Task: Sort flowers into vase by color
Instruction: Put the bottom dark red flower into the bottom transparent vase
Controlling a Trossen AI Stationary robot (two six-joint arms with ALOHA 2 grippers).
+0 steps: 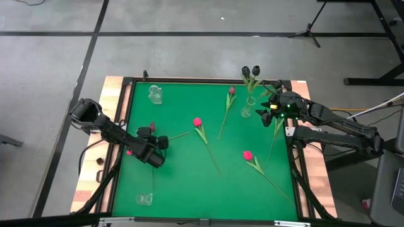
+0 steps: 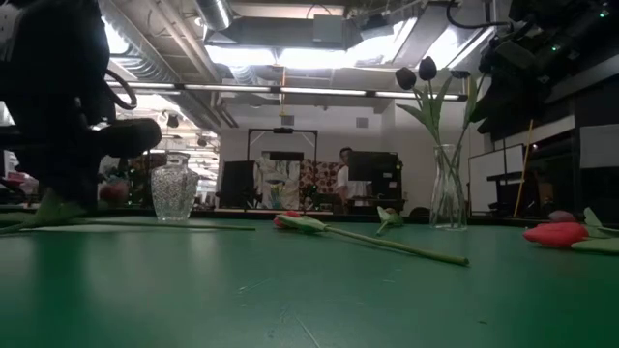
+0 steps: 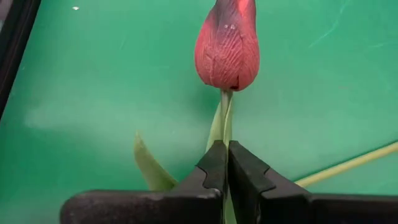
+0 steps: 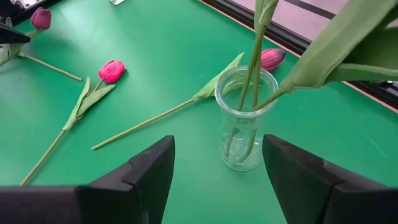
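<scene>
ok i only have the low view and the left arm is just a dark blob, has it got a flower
Observer: Yes. The left wrist view shows the left claw shut on the stem of a dusky red tulip, just below the head.
Operator: and the other arm
Observer: The right claw is open and holds nothing. It faces the glass vase with the three dark tulips in it.

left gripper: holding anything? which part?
Left gripper is shut on a maroon-pink tulip, gripping its stem just below the head. Right gripper is open, holding nothing.
</scene>
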